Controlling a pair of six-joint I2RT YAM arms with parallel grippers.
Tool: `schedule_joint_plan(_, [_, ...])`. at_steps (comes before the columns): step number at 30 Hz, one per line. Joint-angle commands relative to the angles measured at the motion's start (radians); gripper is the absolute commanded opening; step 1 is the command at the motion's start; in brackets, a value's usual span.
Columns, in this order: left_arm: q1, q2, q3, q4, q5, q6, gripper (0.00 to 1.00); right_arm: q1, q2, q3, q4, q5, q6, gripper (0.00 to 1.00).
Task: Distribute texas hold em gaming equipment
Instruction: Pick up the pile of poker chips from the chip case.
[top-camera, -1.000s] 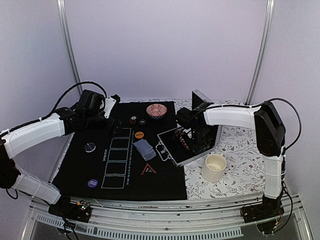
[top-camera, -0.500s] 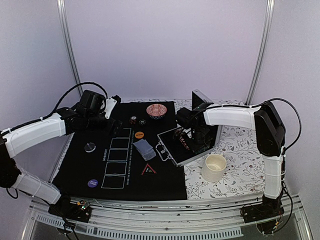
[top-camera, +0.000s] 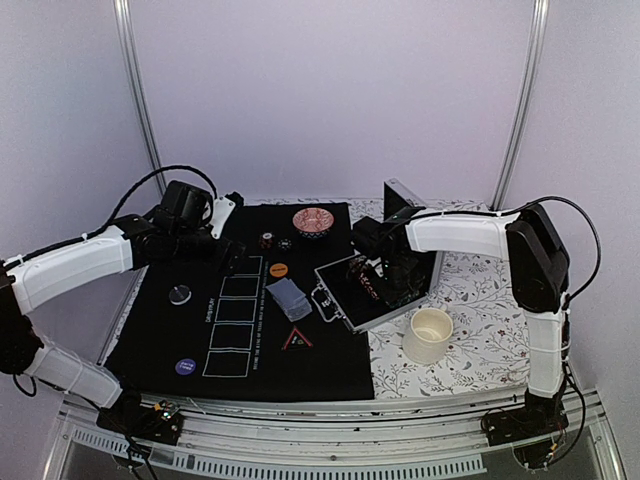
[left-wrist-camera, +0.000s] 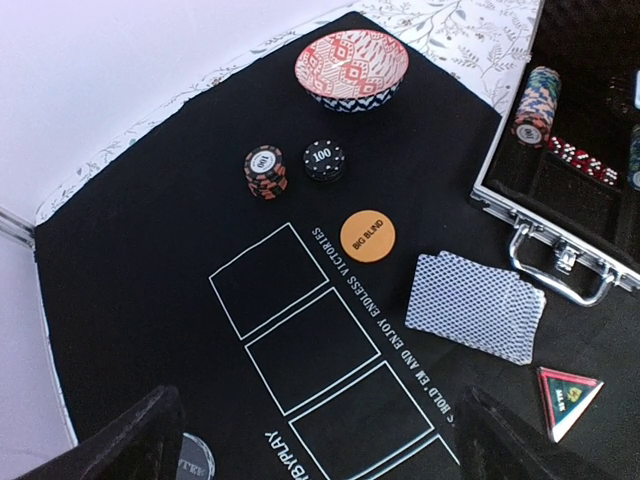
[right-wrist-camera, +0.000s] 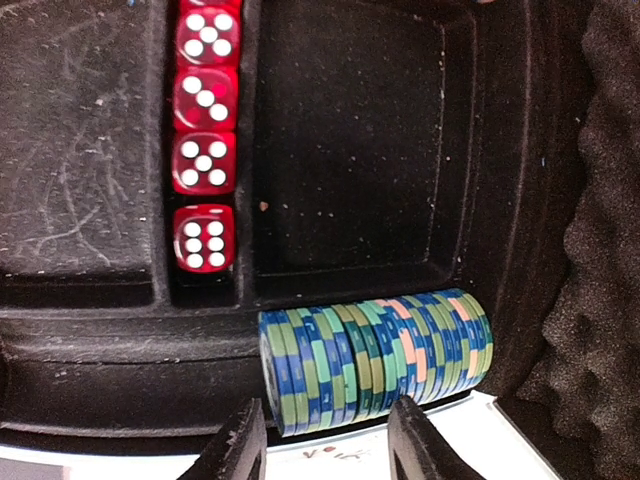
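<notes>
A row of green-and-blue striped poker chips (right-wrist-camera: 375, 355) lies on edge in a slot of the open black-lined metal case (top-camera: 335, 305), near a column of red dice (right-wrist-camera: 205, 150). The right gripper (right-wrist-camera: 327, 418) has its fingers parted at the row's near edge, straddling some chips; whether it pinches them cannot be told. The left gripper (left-wrist-camera: 315, 415) hangs spread wide and empty over the black felt mat (left-wrist-camera: 150, 250), where a grey-blue-backed card deck (left-wrist-camera: 475, 305) lies.

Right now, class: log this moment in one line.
left gripper: open, above mat | right gripper: open, at green chips in case
</notes>
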Motion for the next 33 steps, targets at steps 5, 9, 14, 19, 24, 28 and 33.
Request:
schedule_joint_plan(5, [0.008,0.015,-0.017,0.016,0.011,0.015,0.96,0.006,0.036,0.005,0.029,-0.070,0.003,0.43])
schedule_joint_plan(9, [0.008,0.019,-0.016,0.016,0.012,0.015,0.96,0.026,0.035,0.010,0.027,-0.085,0.003,0.41])
schedule_joint_plan(14, [0.009,0.022,-0.017,0.016,0.014,0.015,0.96,0.042,0.033,0.020,0.017,-0.085,0.009,0.41])
schedule_joint_plan(19, [0.009,0.025,-0.016,0.015,0.016,0.015,0.96,0.044,0.031,0.021,0.018,-0.080,0.006,0.41])
schedule_joint_plan(24, [0.009,0.024,-0.016,0.015,0.018,0.015,0.96,0.030,0.032,0.003,0.023,-0.047,-0.004,0.41])
schedule_joint_plan(28, [0.009,0.024,-0.016,0.013,0.025,0.015,0.96,0.004,0.033,-0.010,0.028,-0.023,-0.006,0.41])
schedule_joint_plan(33, [0.009,0.025,-0.014,0.013,0.025,0.015,0.96,-0.007,0.042,-0.015,0.041,-0.024,-0.019,0.41])
